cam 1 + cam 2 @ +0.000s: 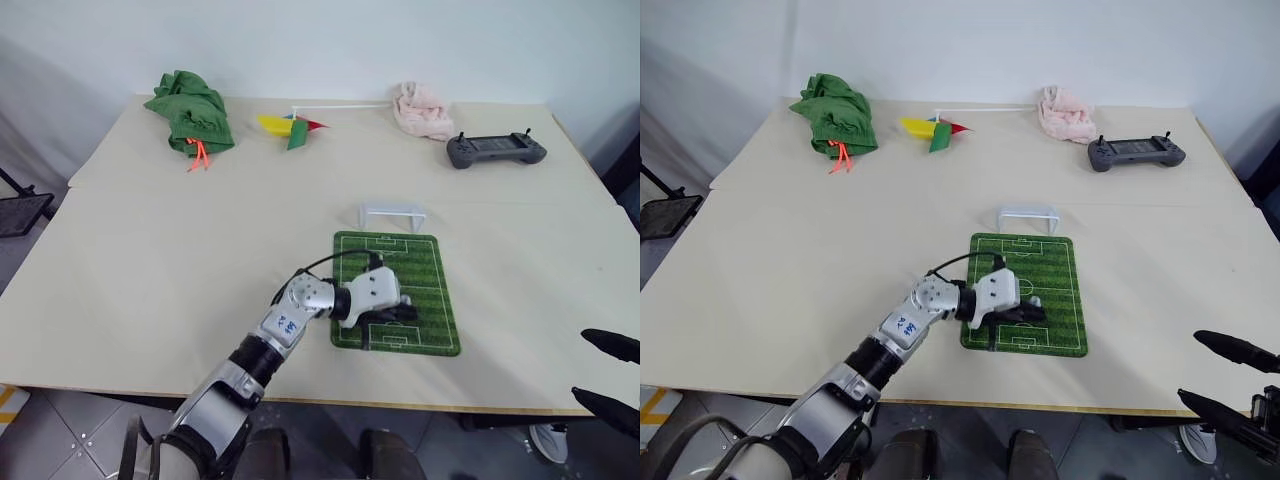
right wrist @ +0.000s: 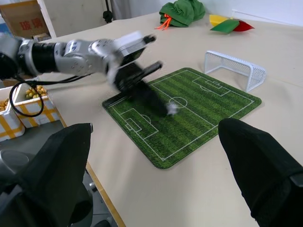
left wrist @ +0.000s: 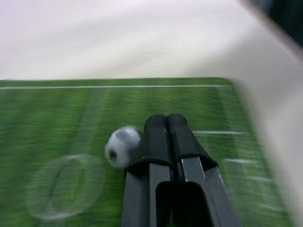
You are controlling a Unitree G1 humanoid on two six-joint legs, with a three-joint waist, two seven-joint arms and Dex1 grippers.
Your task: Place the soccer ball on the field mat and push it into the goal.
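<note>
Left wrist view: left gripper (image 3: 161,124) with fingers pressed together, holding nothing, low over the field mat (image 1: 432,270) at frame centre, soccer ball (image 3: 122,145) on the mat touching its tip; goal (image 1: 392,213) just above the mat; right gripper (image 2: 156,165) spread wide.

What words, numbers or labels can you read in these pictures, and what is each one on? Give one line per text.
Sticker on the left forearm: blue marks, too small to read.
Red print on the cardboard box: blurred, not readable.
Field mat: white pitch lines, no words.
Controller: no readable text.
</note>
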